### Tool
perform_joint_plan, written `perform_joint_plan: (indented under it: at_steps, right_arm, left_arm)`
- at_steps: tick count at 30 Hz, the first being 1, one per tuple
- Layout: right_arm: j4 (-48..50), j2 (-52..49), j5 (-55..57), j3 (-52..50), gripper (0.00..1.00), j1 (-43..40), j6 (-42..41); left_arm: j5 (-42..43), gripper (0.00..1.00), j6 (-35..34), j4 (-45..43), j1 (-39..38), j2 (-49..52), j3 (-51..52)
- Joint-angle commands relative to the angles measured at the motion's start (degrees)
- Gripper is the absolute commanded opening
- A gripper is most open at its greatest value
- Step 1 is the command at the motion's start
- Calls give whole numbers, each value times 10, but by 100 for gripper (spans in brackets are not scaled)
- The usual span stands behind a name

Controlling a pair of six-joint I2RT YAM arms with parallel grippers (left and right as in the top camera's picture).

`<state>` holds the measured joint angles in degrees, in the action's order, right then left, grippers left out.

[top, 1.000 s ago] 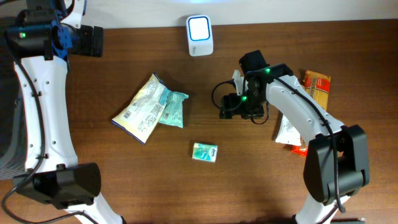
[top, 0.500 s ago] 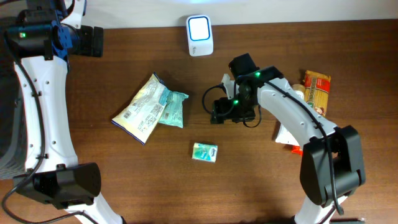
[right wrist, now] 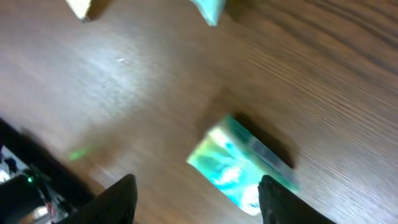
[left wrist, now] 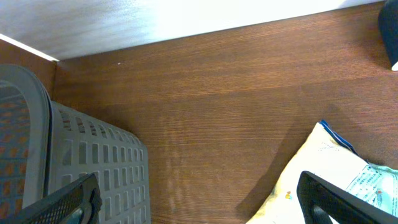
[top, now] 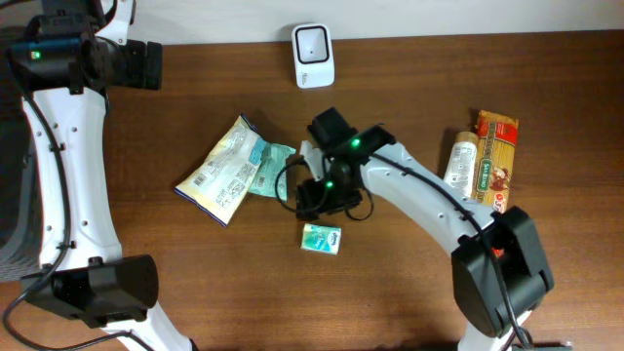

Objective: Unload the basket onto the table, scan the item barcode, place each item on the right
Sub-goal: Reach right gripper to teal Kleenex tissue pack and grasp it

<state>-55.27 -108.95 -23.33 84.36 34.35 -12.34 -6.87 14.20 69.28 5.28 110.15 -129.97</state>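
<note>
A small green box point(top: 321, 239) lies flat on the brown table, in front of the centre. My right gripper point(top: 310, 201) hovers just behind and above it, open and holding nothing. The blurred right wrist view shows the green box point(right wrist: 239, 167) on the wood, just ahead of the gap between my right gripper's point(right wrist: 199, 202) dark fingers. The white scanner point(top: 312, 57) stands at the table's back edge. My left gripper point(top: 149, 65) is raised at the far left back, wide open and empty; in its own view the left gripper point(left wrist: 199, 202) spans bare wood.
A yellow-white bag point(top: 220, 172) with a teal pouch point(top: 272, 172) overlapping it lies left of centre. A bottle point(top: 460, 161) and a pasta pack point(top: 494, 156) lie at the right. A grey slatted basket point(left wrist: 87, 168) stands beyond the table's left edge.
The right arm has swung left and forward from near the right-hand items to above the green box, its jaws narrowing somewhat. The scanner's face has dimmed. The left arm has not moved.
</note>
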Motion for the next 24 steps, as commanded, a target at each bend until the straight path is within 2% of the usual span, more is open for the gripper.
perform_joint_plan:
  at_steps: [1, 7, 10, 14, 16, 20, 24]
  right_arm:
    - [7, -14, -31, -5, 56, 37, -30]
    - [-5, -66, -73, -6, 56, 103, -35]
    - [-45, -96, -14, -6, 57, 102, -78]
    - [-89, -104, 45, -6, 57, 89, -77]
    - [-102, -104, 115, -6, 57, 33, -65]
    - [-10, -104, 116, -5, 57, -76, 44]
    - [71, -104, 58, 2, 57, -148, 62]
  left_arm:
    - [2, 99, 9, 0, 2, -2, -4]
    - [2, 99, 9, 0, 2, -2, -4]
    - [2, 99, 9, 0, 2, -2, -4]
    - [2, 99, 9, 0, 2, -2, -4]
    - [2, 99, 9, 0, 2, -2, -4]
    - [2, 99, 9, 0, 1, -2, -4]
    - [2, 99, 9, 0, 0, -2, -4]
